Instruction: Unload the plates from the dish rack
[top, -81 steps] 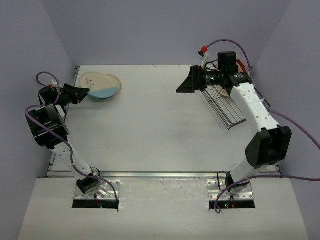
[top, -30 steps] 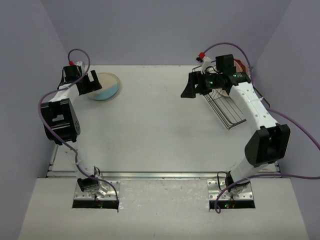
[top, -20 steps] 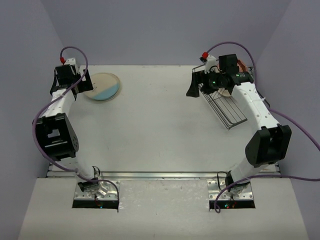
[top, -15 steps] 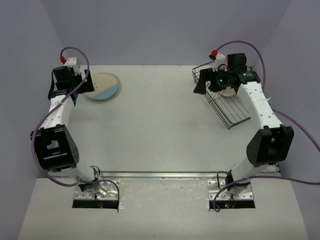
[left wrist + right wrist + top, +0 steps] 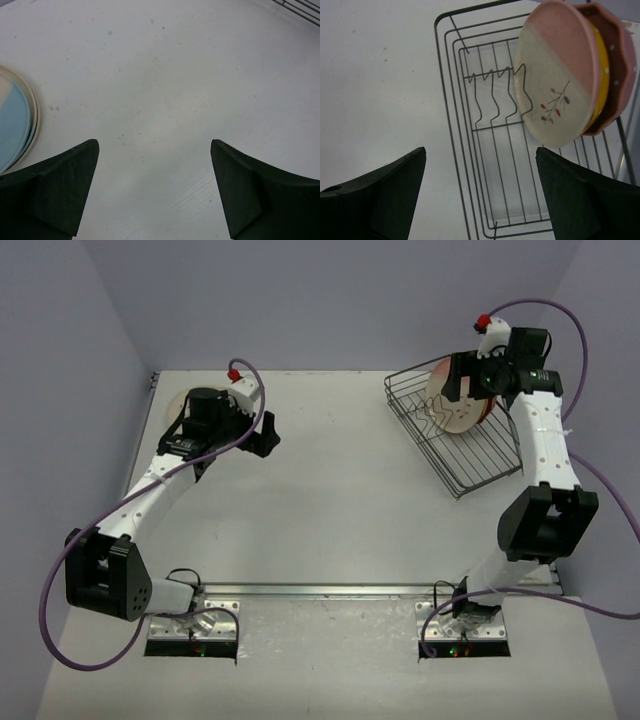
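Standing on edge in the dish rack point(image 5: 470, 135), at its far end: three plates, each leaning against the next.
- Frontmost: cream with pink segment point(image 5: 555, 90), small twig motif, resting against the wavy wire divider point(image 5: 492, 95).
- Behind it: yellow-orange point(image 5: 604, 85), only a sliver of rim showing.
- Rearmost: pink with white dots point(image 5: 620, 60), scalloped edge.

Rack placed at the far right of the table point(image 5: 320, 500).

Right gripper point(image 5: 480, 155): jaws spread wide, holding nothing, hovering above the rack, touching no plate.

Fourth plate, cream with light-blue segment point(image 5: 12, 125): lying flat on another plate on the table at far left, outside the rack.

Left gripper point(image 5: 154, 150): jaws spread wide, holding nothing, above bare tabletop just beside that plate, not touching it.
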Available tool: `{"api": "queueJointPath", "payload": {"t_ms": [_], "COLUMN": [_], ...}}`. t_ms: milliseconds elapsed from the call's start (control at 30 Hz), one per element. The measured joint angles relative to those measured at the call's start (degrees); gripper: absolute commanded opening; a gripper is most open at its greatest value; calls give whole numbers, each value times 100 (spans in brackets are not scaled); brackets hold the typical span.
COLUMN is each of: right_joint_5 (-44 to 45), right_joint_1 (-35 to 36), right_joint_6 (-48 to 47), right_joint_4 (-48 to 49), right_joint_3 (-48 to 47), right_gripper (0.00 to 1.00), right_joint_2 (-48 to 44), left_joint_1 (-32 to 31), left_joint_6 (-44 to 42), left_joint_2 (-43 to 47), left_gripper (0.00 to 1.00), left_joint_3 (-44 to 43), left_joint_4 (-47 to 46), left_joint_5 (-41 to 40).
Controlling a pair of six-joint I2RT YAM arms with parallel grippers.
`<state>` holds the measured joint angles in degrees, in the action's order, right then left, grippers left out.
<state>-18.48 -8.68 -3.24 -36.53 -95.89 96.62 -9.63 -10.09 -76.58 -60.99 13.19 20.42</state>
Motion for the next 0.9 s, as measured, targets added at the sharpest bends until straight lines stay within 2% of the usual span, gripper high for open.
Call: {"api": "queueJointPath", "payload": {"t_ms": [300, 733, 900], "right_joint_5": [20, -165, -351], "right_joint_1": [-580, -644, -692], "right_joint_6": [-404, -732, -771], "right_joint_4": [157, 174, 213], "right_joint_3": [-714, -1261, -1409], "right_gripper": [86, 86, 73], "right_joint_2": [1000, 2007, 2206], "left_joint_1": [-235, -238, -238], "left_joint_6": [4, 4, 6], "left_joint_2": [-81, -212, -325], "left_gripper": [94, 95, 95], "left_joint_3": [0, -73, -96], "left_joint_4": [32, 55, 56], "left_joint_5": [-98, -180, -178]}}
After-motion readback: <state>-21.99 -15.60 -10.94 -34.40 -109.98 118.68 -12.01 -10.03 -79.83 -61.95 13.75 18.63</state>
